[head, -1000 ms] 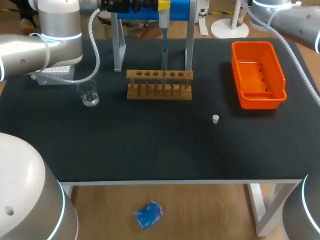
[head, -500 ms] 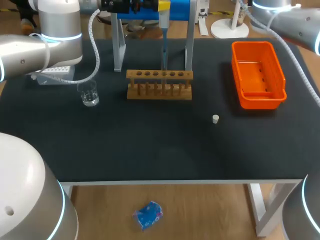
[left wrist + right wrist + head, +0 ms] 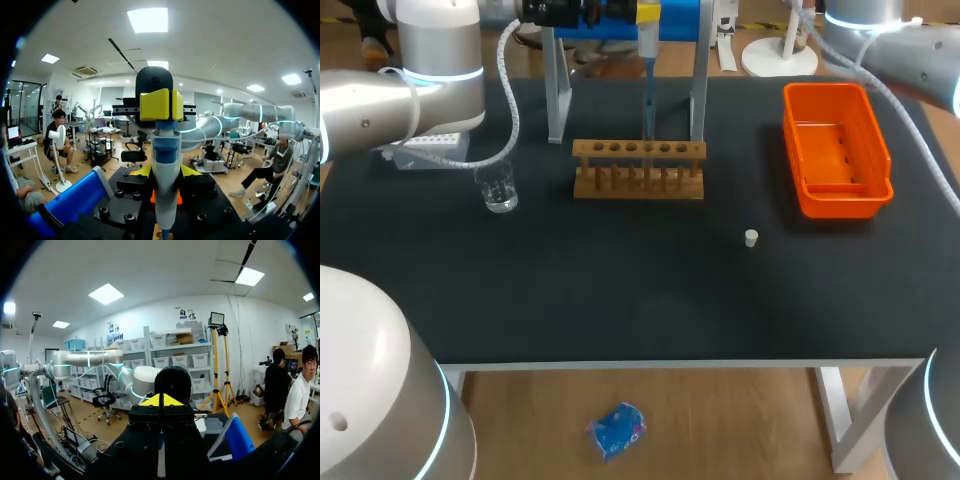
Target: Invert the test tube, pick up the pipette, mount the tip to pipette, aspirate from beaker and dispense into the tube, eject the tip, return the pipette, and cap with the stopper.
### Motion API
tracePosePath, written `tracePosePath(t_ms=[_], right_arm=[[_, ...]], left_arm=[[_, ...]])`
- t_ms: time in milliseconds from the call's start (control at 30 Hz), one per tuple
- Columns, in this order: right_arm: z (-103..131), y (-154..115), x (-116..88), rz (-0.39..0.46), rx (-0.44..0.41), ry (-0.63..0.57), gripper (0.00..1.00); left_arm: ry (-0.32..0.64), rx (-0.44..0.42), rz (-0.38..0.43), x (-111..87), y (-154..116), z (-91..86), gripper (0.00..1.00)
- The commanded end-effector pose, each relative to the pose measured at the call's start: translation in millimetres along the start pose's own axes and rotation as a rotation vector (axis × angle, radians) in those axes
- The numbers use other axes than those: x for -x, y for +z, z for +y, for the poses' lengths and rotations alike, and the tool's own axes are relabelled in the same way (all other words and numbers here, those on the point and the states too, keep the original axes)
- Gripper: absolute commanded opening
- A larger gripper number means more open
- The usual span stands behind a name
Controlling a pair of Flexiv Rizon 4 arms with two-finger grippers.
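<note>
Step in hand, by my judgement: dispense from pipette (image 3: 647, 85) into tube in rack.
To do well: keep firm grip on body, hold it still and vertical over tube in rack while dispensing.
Mind rack (image 3: 638, 168) just below.
Left gripper (image 3: 166, 172): reaches in level, fingers clamped on pipette from both sides.
Right gripper (image 3: 160, 401): tips together, holding nothing; arm at far right corner.
Stopper (image 3: 751, 237) lies loose on table (image 3: 620, 290); beaker (image 3: 500, 188) near tip box.

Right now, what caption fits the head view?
Pipette upright over a rack, with beaker, stopper and orange bin on a black table.
</note>
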State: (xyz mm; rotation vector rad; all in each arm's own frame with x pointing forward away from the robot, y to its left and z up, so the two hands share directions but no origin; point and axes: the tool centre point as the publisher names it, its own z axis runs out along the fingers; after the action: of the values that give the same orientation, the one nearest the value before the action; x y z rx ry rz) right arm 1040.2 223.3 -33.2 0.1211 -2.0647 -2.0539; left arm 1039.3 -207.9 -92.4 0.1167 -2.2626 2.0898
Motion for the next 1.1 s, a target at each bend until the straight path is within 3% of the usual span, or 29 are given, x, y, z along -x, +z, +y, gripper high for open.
tracePosePath(t_ms=[33, 367, 1100], right_arm=[[-10, 1, -7, -0.011, 0.008, 0.008, 0.00], [-15, 1, -9, -0.015, 0.011, 0.025, 0.00], [8, -1, 1, -0.013, -0.001, -0.032, 0.00]], left_arm=[[0.000, -0.001, 0.000, 1.5, 0, -4.8, 0.00], [0.000, -0.001, 0.000, 1.5, 0, -4.8, 0.00], [0.000, -0.001, 0.000, 1.5, 0, -4.8, 0.00]])
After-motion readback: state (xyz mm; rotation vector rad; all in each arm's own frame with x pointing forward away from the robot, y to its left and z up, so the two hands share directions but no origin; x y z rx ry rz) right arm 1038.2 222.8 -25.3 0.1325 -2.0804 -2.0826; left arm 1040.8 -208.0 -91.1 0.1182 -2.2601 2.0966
